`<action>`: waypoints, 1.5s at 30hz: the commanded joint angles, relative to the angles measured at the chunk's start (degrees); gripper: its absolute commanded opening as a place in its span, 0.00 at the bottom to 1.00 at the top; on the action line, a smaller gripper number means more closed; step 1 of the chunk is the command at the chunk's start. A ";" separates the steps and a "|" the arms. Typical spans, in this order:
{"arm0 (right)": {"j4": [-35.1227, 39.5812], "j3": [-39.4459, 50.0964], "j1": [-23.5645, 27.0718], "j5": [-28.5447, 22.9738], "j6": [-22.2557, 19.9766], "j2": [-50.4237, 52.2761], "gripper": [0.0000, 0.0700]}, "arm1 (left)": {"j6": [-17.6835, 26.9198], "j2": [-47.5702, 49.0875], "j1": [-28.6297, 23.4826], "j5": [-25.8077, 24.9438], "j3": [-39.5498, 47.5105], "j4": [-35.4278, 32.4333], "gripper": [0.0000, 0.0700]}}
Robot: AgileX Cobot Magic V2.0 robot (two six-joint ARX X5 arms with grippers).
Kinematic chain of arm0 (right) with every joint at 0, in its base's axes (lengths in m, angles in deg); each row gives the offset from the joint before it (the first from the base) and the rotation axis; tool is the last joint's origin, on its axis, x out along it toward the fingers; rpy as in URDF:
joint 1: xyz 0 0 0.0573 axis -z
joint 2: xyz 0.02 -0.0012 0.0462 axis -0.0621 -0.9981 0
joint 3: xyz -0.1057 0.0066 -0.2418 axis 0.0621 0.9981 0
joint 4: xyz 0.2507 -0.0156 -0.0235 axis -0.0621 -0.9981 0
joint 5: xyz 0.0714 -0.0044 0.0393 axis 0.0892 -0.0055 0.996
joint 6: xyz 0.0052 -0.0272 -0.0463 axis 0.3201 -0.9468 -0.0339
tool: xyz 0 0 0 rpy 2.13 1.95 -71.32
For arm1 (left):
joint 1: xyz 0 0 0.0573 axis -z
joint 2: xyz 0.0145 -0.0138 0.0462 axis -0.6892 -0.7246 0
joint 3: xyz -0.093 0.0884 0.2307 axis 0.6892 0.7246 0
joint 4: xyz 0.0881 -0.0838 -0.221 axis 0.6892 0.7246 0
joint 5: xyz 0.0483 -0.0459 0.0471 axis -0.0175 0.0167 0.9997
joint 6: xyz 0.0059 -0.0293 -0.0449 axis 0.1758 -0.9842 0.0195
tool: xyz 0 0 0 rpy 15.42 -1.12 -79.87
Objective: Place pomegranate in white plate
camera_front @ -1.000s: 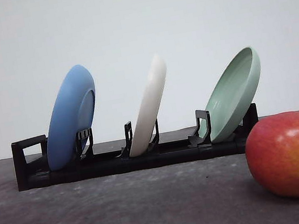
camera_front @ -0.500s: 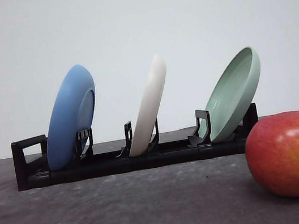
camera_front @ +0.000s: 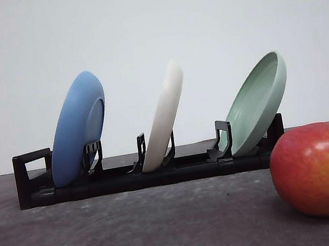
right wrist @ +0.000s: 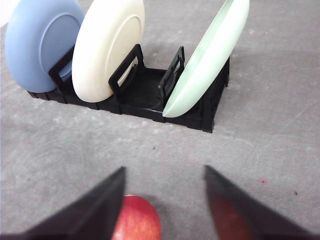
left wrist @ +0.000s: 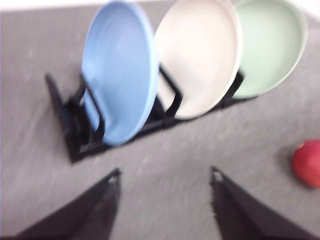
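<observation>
The pomegranate [camera_front: 321, 169], red with a yellow blush and a dark crown stub, lies on the grey table at the front right. The white plate [camera_front: 165, 116] stands on edge in the middle slot of a black rack [camera_front: 130, 180]. My right gripper [right wrist: 164, 171] is open above the table, with the pomegranate [right wrist: 137, 219] low down beside one finger and the white plate [right wrist: 107, 47] beyond. My left gripper [left wrist: 165, 176] is open too, nothing between its fingers, facing the white plate [left wrist: 200, 60]. The pomegranate [left wrist: 307, 162] lies off to its side.
A blue plate [camera_front: 77, 128] leans in the rack's left slot and a pale green plate [camera_front: 256, 104] in its right slot. Grey table surface [camera_front: 139, 234] stretches between the rack and the front edge. A plain white wall stands behind.
Small dark arm parts have come into the front view at the top left corner and the upper right edge. The plates, rack and fruit have not moved.
</observation>
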 commanded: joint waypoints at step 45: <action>0.60 -0.87 -0.24 1.73 2.60 -0.17 0.53 | 1.13 -60.70 26.62 20.97 -22.32 -40.43 0.55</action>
